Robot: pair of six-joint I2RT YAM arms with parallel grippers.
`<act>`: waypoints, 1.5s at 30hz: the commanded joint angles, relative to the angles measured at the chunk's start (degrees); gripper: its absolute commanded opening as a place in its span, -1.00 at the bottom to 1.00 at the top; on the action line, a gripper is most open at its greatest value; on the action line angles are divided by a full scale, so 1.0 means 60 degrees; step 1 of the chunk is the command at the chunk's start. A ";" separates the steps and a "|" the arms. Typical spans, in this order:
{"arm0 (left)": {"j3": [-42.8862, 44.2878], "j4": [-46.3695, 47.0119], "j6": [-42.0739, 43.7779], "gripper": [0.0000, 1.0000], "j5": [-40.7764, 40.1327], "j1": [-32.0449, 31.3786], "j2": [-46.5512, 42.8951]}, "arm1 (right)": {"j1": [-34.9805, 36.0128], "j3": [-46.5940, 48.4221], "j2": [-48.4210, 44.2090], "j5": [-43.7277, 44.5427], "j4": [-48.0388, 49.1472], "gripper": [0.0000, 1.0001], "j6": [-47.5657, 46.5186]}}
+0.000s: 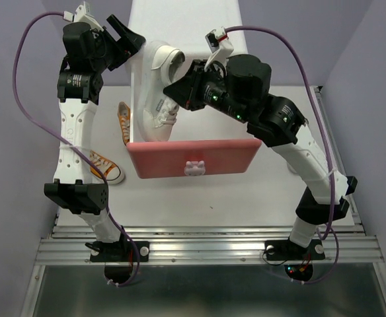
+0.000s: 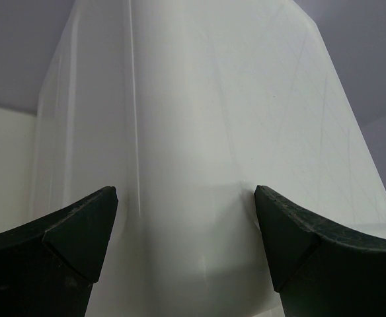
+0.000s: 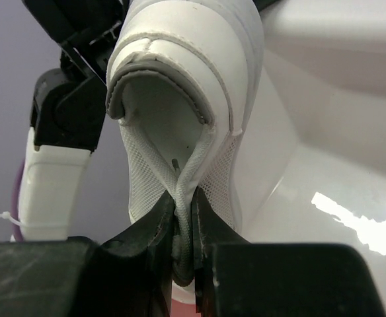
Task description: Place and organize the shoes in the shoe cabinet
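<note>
Hanging from the right fingers (image 1: 173, 88), one white sneaker (image 3: 180, 79) is held by the rim of its opening. The fingers are closed almost fully, with only the thin fabric between them. The shoe reaches away from these fingers toward the left fingers (image 1: 123, 41), and its long axis seems to run between the two. The heel collar is at the far end, and the toe is visible.

Under the right fingers stands the open pink drawer (image 1: 193, 158) of the shoe cabinet (image 1: 186, 26). No second white sneaker (image 1: 156, 115) seems to lie in it. I judge the right arm must bring its shoe down into the drawer.

The left fingers are wide open and hold nothing, and the cabinet's white wall is in front of them. Two orange sneakers (image 1: 104, 168) lie on the table (image 1: 246, 198), below the left fingers.
</note>
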 commanded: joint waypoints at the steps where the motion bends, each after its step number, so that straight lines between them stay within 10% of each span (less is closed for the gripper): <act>1: -0.0675 -0.2019 0.0678 0.88 -0.1207 0.0156 0.0370 | 0.0331 0.0348 -0.0053 0.1573 -0.0043 -0.99 -0.0304; 45: -0.0529 -0.1975 0.0898 0.88 -0.1808 0.0142 0.0692 | 0.0596 0.0628 0.1998 0.3054 -0.0866 -0.75 -0.1753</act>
